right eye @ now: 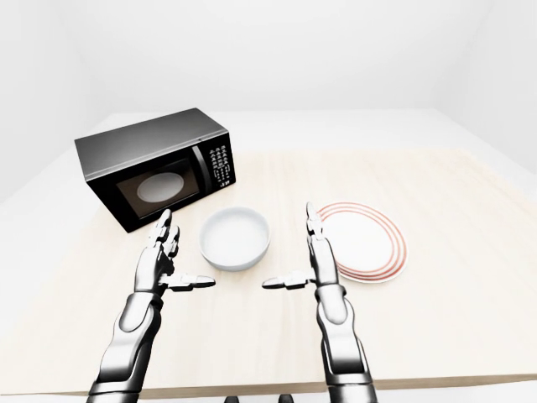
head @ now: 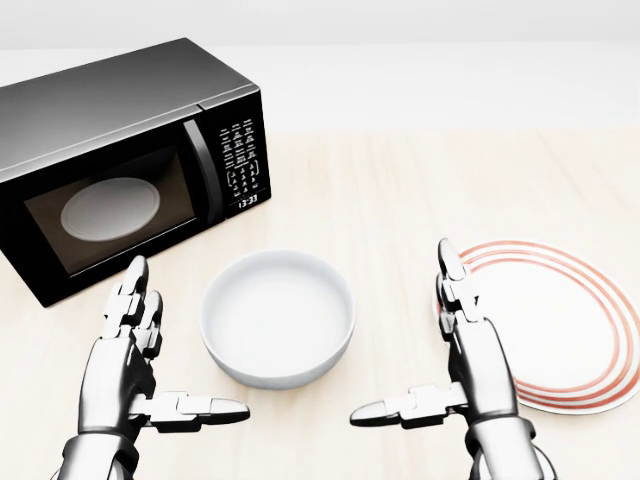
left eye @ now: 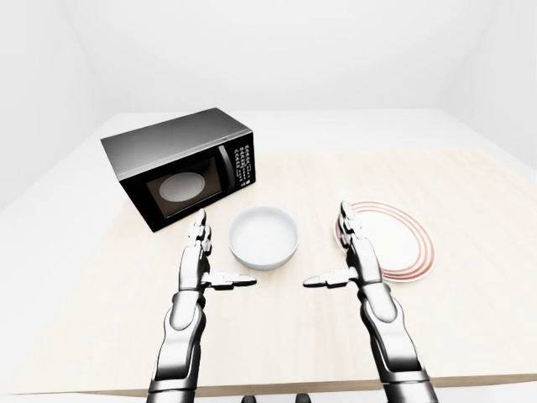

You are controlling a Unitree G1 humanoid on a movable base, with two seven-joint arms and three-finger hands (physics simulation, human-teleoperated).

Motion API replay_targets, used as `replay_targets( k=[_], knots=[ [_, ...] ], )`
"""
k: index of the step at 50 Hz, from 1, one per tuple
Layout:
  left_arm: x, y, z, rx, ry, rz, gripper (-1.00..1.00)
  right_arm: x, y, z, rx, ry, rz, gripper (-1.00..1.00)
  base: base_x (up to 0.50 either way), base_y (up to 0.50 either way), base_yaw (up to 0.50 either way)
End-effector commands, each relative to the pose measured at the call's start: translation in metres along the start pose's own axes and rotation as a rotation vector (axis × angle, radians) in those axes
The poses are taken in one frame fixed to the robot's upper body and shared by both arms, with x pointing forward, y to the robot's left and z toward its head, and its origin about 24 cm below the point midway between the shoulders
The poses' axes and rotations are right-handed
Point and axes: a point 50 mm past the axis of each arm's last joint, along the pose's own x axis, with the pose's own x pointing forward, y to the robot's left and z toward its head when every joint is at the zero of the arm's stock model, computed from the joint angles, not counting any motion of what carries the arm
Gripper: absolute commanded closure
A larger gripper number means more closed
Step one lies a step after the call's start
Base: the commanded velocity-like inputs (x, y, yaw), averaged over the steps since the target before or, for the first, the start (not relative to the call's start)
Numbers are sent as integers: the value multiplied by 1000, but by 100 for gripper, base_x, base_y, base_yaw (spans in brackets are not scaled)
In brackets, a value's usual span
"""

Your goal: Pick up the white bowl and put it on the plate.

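White bowl: upright on wooden table, between left hand and right hand, touching neither. Both hands spread wide, empty, thumbs pointing inward. Red-ringed plate: just right of right hand. Microwave: upper left

Glossy white bowl, chrome-bright metal left hand, matt pale wood table

The room was plain, with white walls meeting at a soft corner on the left of the left-eye view. A pale floor surrounded a light wood-grain table. A black microwave, door closed, stood on the table's upper left. Lighting was even and diffuse; shadows were faint.
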Motion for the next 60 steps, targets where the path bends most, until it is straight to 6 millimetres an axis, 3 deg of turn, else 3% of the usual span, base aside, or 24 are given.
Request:
replay_targets(
  k=[1, 38, 60],
  knots=[
    [0, 0, 0, 0, 0, 1, -100, 6, -6, 10, -166, -45, 17, -100, 0, 0, 0],
    [0, 0, 0, 0, 0, 0, -100, 34, 6, 29, -772, -82, 267, -100, 0, 0, 0],
    [0, 0, 0, 0, 0, 0, -100, 44, 21, 40, -1017, -89, 331, -100, 0, 0, 0]
  ],
)
